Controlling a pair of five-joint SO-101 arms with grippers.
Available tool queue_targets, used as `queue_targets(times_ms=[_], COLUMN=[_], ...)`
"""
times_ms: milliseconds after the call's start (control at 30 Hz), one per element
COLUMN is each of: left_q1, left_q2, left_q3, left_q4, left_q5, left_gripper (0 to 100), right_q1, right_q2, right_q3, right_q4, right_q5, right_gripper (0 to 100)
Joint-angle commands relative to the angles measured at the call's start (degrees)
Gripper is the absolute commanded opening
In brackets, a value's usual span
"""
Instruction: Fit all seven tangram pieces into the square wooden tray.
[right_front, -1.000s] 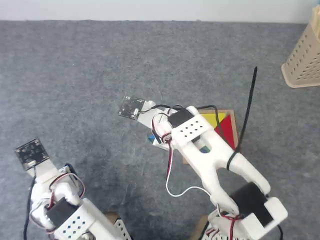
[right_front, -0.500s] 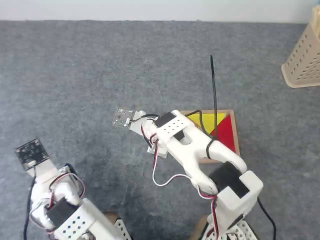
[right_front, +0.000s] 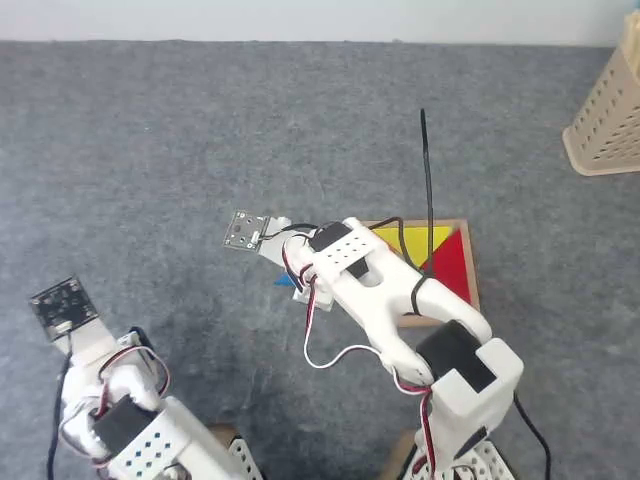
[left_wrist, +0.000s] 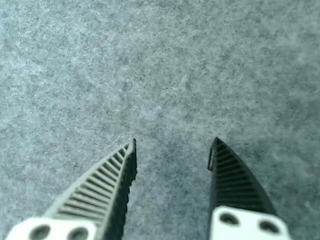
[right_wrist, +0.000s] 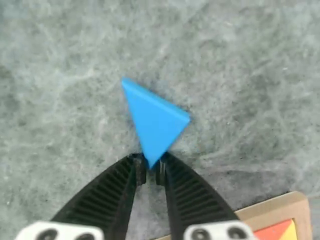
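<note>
1. Grip check on my right arm (right_front: 390, 300): the right gripper (right_wrist: 150, 167) is pinched tight on one corner of the blue triangle (right_wrist: 155, 120). The rest of the piece sticks out beyond the fingertips (right_wrist: 135, 170).
2. The blue triangle is over the grey carpet (right_front: 150, 150), outside the square wooden tray (right_front: 473, 270) and just to its left. I cannot tell whether it lies on the carpet or is held barely off it.
3. From the high view I see a sliver of blue under the right arm's wrist, near the tray's left edge. The arm stretches from the near right edge towards the middle of the scene and covers the tray's left part.
4. Inside the tray I can make out a yellow piece (right_front: 408, 240) towards the far side and a red piece (right_front: 455, 265) touching it on the right.
5. My left arm (right_front: 120, 410) sits at the near left corner, well apart from the tray. The left gripper (left_wrist: 172, 150) has its jaws spread wide over bare carpet.
6. A black cable (right_front: 428, 180) rises past the tray's far edge, and a beige slotted basket (right_front: 605, 120) stands at the far right edge.
</note>
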Motion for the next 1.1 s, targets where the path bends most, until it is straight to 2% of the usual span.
queue_targets(times_ms=[0, 267, 433, 500, 600, 667, 1067], left_q1=[0.1, 0.1, 0.1, 0.1, 0.1, 0.1, 0.1], left_q2=[-0.6, -0.6, -0.6, -0.6, -0.6, -0.6, -0.6], left_q3=[-1.1, -1.1, -1.1, -1.1, -1.1, -1.1, -1.1], left_q4=[0.2, 0.2, 0.2, 0.2, 0.2, 0.2, 0.2], left_q5=[0.5, 0.5, 0.5, 0.5, 0.5, 0.5, 0.5], left_gripper=[23, 23, 23, 23, 23, 23, 23], right_q1=[0.2, 2.3, -0.7, -2.2, -4.2, -4.8, -4.4], right_q2=[-1.3, -11.5, -13.1, -11.6, -8.0, -5.1, 4.9], right_q3=[-1.6, -1.7, -1.7, -2.0, -2.4, -3.5, -7.6], right_q4=[1.5, 9.2, 3.3, 1.5, -0.7, -1.5, -2.9], right_q5=[0.2, -0.3, -0.2, -0.2, -0.2, -0.2, -0.3], right_gripper=[2.4, 2.8, 3.1, 8.0, 21.4, 25.4, 22.5])
